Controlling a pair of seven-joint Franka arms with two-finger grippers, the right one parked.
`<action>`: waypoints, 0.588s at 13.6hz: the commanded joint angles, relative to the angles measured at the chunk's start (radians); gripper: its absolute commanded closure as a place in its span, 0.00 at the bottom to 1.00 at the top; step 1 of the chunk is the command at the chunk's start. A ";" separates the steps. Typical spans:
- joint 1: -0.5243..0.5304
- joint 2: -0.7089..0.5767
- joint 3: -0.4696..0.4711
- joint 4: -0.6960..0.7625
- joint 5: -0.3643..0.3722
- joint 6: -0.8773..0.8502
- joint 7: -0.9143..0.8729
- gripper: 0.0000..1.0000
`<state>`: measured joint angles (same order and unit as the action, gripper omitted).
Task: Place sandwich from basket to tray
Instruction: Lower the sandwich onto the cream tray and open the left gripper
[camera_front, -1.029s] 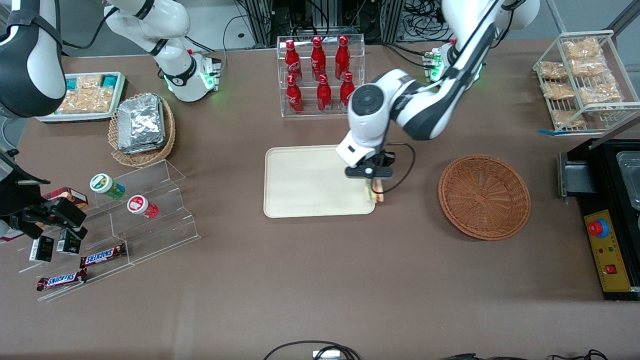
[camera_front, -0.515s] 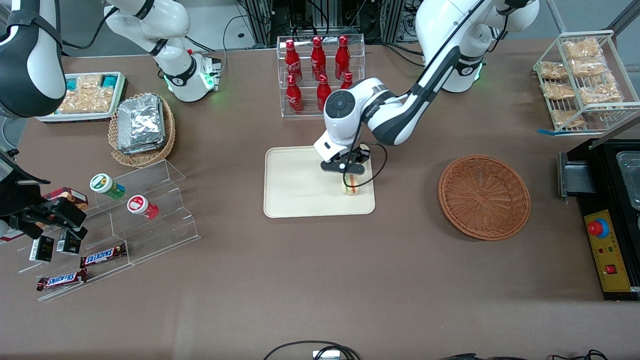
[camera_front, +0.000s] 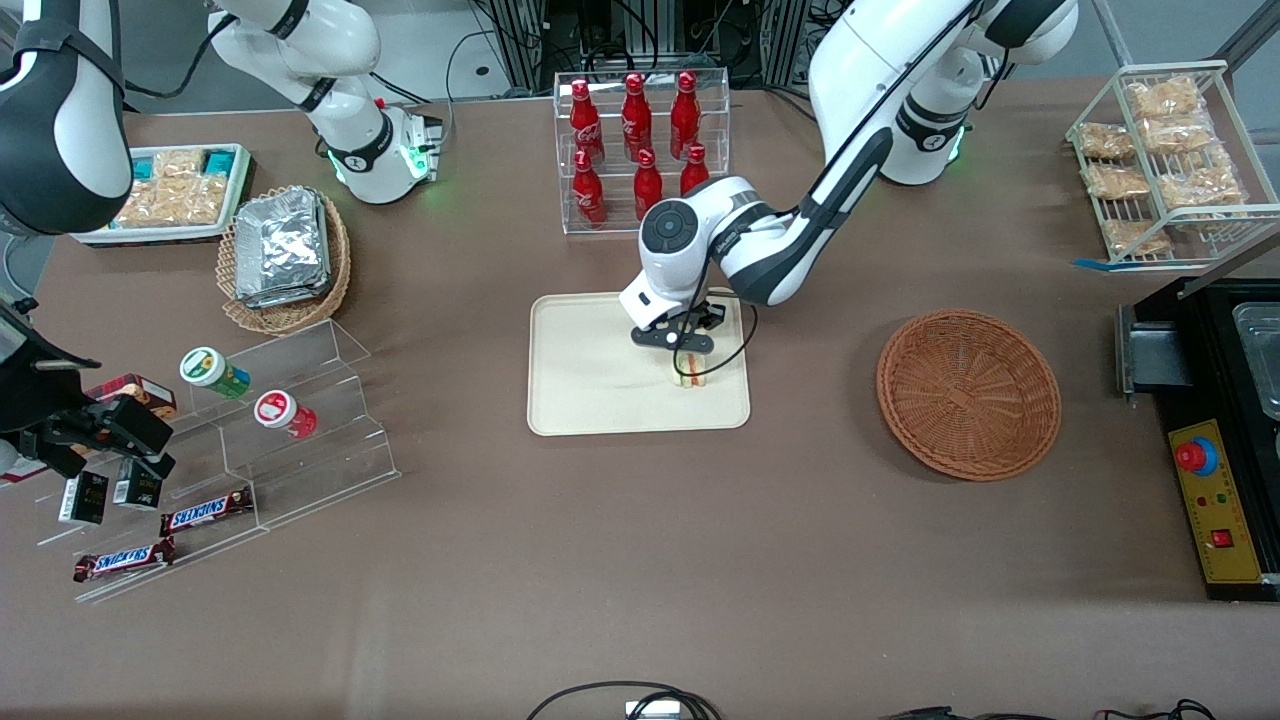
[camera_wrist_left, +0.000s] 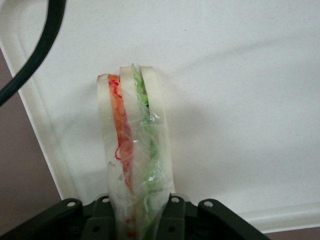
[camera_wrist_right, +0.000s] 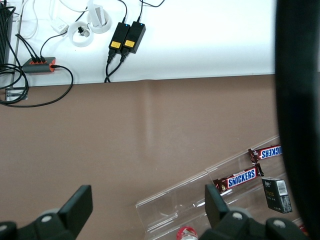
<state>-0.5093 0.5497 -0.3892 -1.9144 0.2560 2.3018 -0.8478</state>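
Observation:
My left gripper (camera_front: 686, 352) is over the cream-beige tray (camera_front: 590, 380), near the tray's end toward the working arm. It is shut on the sandwich (camera_front: 690, 372), a wrapped wedge with pale bread and orange-red and green stripes. In the left wrist view the sandwich (camera_wrist_left: 132, 145) stands between the fingers (camera_wrist_left: 176, 210) with the tray surface (camera_wrist_left: 240, 90) close under it. I cannot tell whether the sandwich touches the tray. The reddish-brown wicker basket (camera_front: 968, 393) sits empty toward the working arm's end of the table.
A clear rack of red bottles (camera_front: 640, 150) stands farther from the front camera than the tray. A tan basket of foil packets (camera_front: 283, 255) and clear steps with snacks (camera_front: 250, 440) lie toward the parked arm's end. A wire rack of snack bags (camera_front: 1165, 160) and a black machine (camera_front: 1220, 420) lie toward the working arm's end.
My gripper has carried the sandwich from the tray's edge nearest the basket to a spot over the tray, moving toward the parked arm's end and slightly away from the front camera.

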 joint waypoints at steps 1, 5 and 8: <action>-0.015 0.015 0.009 0.028 0.017 -0.013 -0.013 0.00; -0.003 -0.004 0.010 0.070 0.014 -0.050 -0.030 0.00; 0.000 -0.028 0.054 0.167 0.009 -0.149 -0.095 0.00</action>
<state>-0.5052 0.5426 -0.3714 -1.8156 0.2560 2.2284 -0.8954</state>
